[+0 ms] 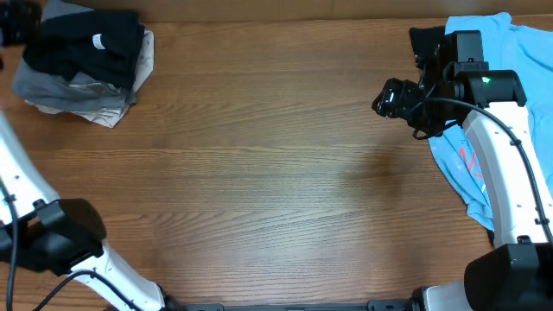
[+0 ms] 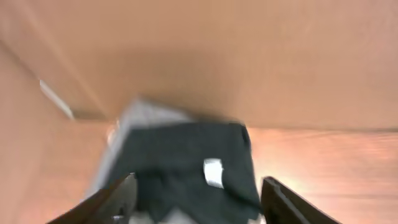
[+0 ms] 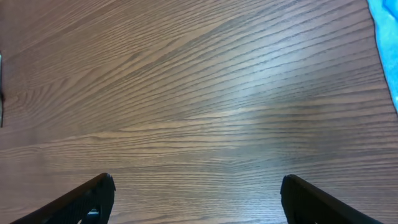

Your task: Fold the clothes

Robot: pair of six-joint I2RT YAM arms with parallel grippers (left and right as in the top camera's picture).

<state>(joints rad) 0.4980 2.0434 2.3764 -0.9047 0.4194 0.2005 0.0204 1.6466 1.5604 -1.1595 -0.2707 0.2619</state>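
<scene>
The black T-shirt lies folded on top of a pile at the table's far left, its white neck label showing. The blurred left wrist view shows it just ahead of my left gripper, whose fingers are wide apart and hold nothing. In the overhead view that gripper is at the far left corner beside the pile. The light blue tee with red print lies crumpled at the far right. My right gripper is open and empty over bare wood just left of it. The tee's edge shows in the right wrist view.
Grey and beige folded garments sit under the black shirt. The wooden table spans the view. The right arm passes over the blue tee. The left arm's base is at the near left.
</scene>
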